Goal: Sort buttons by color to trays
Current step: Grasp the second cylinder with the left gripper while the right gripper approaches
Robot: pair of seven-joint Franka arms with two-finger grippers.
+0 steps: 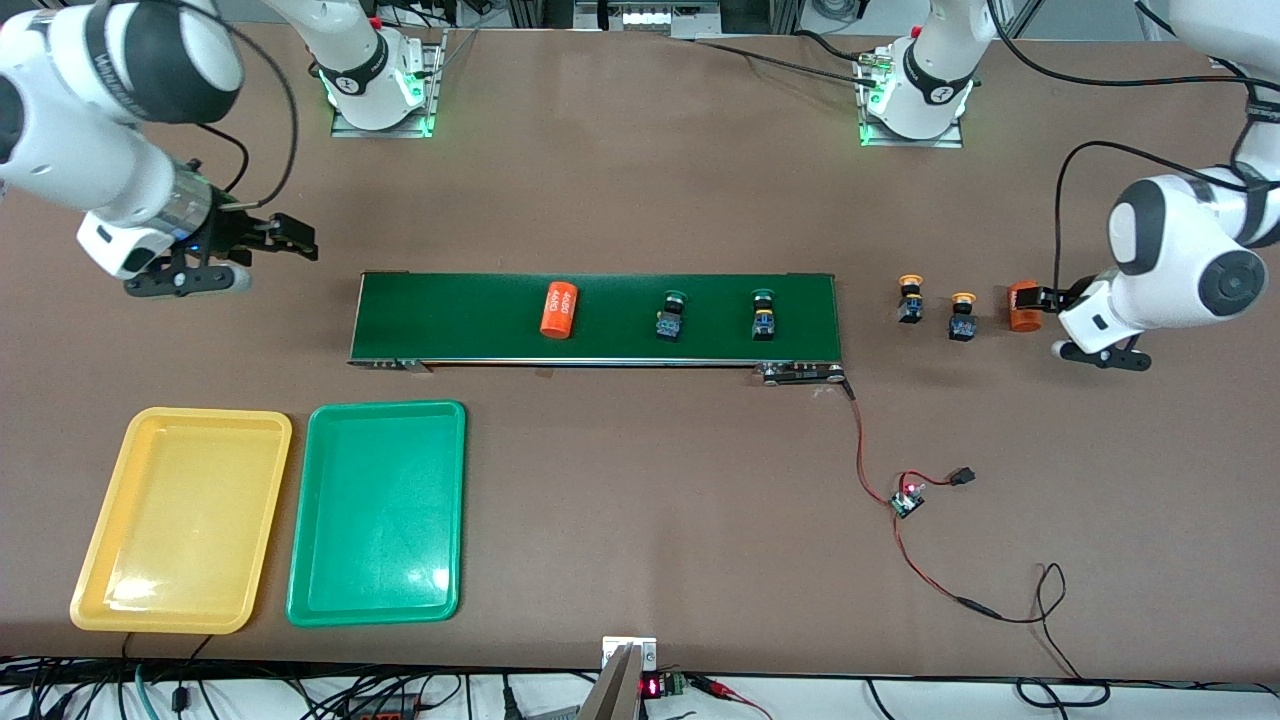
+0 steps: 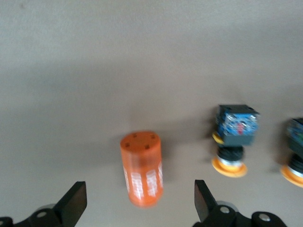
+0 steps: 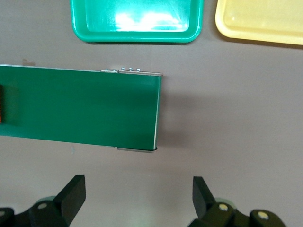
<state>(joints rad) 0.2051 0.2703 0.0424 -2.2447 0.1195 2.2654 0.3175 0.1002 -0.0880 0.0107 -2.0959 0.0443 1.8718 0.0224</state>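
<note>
Four buttons wait unsorted in a row across the middle right of the front view: two green-capped ones [image 1: 671,315] [image 1: 763,313] on the dark-green conveyor belt [image 1: 450,315], two yellow-orange ones [image 1: 909,298] [image 1: 963,316] on the bare table [image 1: 640,180] off the belt's end, while the yellow tray [image 1: 78,590] and green tray [image 1: 300,590] lie side by side at lower left with nothing in them. The left gripper [image 2: 139,203], fingers spread wide, hangs at the right edge over an orange cylinder [image 2: 142,169] that it is about to grasp; the nearest yellow-orange button [image 2: 233,139] lies just beside it, so the likely sound move is to lower over the cylinder and close on it, keeping clear of that button. The right gripper [image 1: 215,262], also wide open, is moving at upper left over bare table off the belt's other end. Open tabletop runs between belt and trays; a red-and-black wire [image 1: 880,480] with a small board trails at lower right, and the belt's raised frame edge is the thing to lift over
</note>
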